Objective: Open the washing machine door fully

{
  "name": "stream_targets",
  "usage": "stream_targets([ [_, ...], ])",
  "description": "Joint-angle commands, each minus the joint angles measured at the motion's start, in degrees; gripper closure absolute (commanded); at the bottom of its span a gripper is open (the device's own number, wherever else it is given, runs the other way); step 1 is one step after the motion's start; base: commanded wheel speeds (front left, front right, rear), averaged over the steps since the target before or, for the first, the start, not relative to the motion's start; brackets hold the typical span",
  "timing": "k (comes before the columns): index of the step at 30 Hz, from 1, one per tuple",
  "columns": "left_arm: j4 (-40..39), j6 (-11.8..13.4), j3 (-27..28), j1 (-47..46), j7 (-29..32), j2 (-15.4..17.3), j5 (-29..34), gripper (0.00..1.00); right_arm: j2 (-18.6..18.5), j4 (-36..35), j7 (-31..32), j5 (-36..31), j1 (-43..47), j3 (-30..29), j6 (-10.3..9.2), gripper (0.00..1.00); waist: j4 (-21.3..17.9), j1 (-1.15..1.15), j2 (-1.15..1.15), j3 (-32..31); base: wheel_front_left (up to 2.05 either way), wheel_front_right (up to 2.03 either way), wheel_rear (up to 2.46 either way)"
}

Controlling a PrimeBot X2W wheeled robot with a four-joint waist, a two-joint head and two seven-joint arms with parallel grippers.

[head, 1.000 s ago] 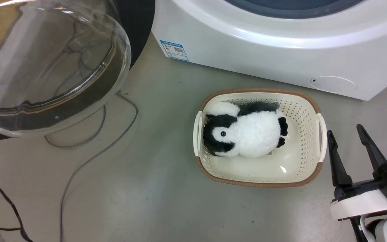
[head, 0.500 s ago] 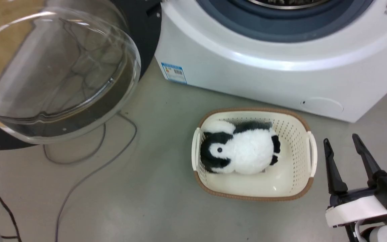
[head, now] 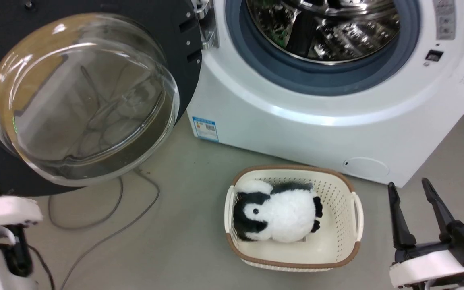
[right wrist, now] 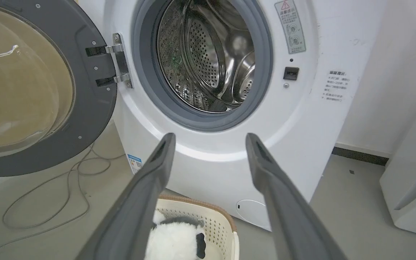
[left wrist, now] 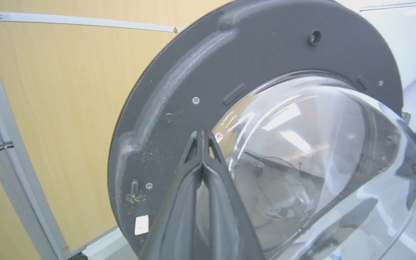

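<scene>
One big white washing machine (head: 280, 133) stands on the grey floor (head: 183, 209) at the far side of the head view, its round mouth uncovered so that the grey rubber gasket (head: 316, 80) and the perforated steel drum (head: 324, 28) inside show plainly. Its washing machine door (head: 175, 36) hangs from the metal hinge (head: 208, 28) on the left edge of that mouth, swung well out and away from the machine's front, with the matte dark inner face and the bulging glass bowl (head: 83, 100) turned toward the robot. A cream basket (head: 338, 201) with a brown rim sits on the floor just before the machine's lower front, and a black-and-white plush penguin (head: 284, 217) lies in it on its side. Grey cables (head: 157, 197) loop over the floor beneath the door. The right pincer (head: 408, 184) hovers at the lower right beside the basket, its two fingers spread wide with nothing between them. The left pincer (left wrist: 202, 134) is pressed fully together on nothing, its tips in front of the door's inner face beside the bowl's edge; contact cannot be told. A blue label sticker (head: 205, 129) marks the machine's lower left corner, a round filter cover (head: 365, 167) its lower right
</scene>
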Motion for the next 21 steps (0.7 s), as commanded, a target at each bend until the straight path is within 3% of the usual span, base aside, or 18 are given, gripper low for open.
stream_targets([
  [1, -2.04, -0.41, -1.13, 2.18, -0.25, -1.0, 0.06, 1.0, 0.35, -0.54, -0.25, -0.15, 1.06, -0.55, 0.05, 0.0, -0.49, 0.01, 0.0, -1.1, 0.0, 0.0, 0.0],
  [13, -9.1, -1.29, -10.52, 10.45, -0.25, -4.07, -1.49, 1.0, 0.4, -1.98, -0.25, 1.57, 2.95, -1.61, 0.05, 0.0, -3.07, 0.01, 0.0, -3.97, 0.0, 0.0, 0.0],
  [14, -9.1, -1.32, -11.03, 10.92, -0.25, -4.14, -1.64, 0.87, 0.4, -2.04, -0.25, 1.66, 3.04, -1.6, 0.05, 0.0, -3.41, 0.01, 0.0, -4.16, 0.0, 0.0, 0.0],
  [15, -9.18, -1.34, -11.59, 11.43, -0.25, -4.22, -1.73, 0.64, 0.4, -2.09, -0.25, 1.77, 3.13, -1.57, 0.05, 0.0, -3.78, 0.01, 0.0, -4.38, 0.0, 0.0, 0.0],
  [16, -9.63, -1.35, -12.15, 11.89, -0.25, -4.3, -1.66, 0.0, 0.4, -2.15, -0.25, 1.89, 3.25, -1.54, 0.05, 0.0, -4.16, 0.01, 0.0, -4.57, 0.0, 0.0, 0.0],
  [21, -10.05, -1.43, -14.91, 14.52, -0.25, -4.57, -2.17, 0.0, 0.41, -2.55, -0.25, 2.56, 3.88, -1.35, 0.05, 0.0, -6.31, 0.01, 0.0, -5.35, 0.0, 0.0, 0.0],
])
